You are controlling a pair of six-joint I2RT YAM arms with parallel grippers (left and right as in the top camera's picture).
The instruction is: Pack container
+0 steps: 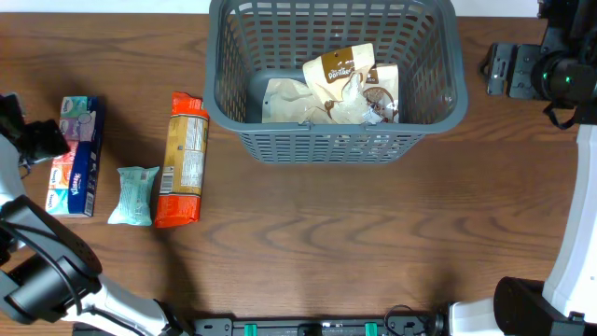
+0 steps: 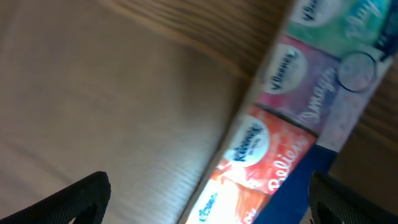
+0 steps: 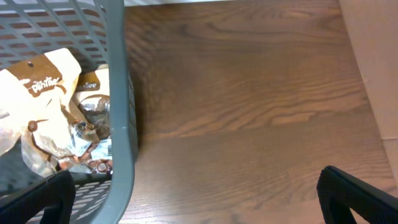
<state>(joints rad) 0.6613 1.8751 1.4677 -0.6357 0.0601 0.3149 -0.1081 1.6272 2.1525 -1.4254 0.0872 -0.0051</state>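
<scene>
Black left gripper [image 2: 208, 186], fingers [image 2: 74, 199] wide apart, empty, above Kleenex pack [image 2: 292, 124]

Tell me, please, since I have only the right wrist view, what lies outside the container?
Observer: Three items lie left of the container: a tissue multipack, a small green packet and an orange packet.
Operator: Thank you. Which is nearest the container?
Observer: The orange packet; it lies beside the left wall, apart from it.
Operator: And where is the left tool?
Observer: The left tool is open close above the tissue multipack, gripping nothing.
</scene>
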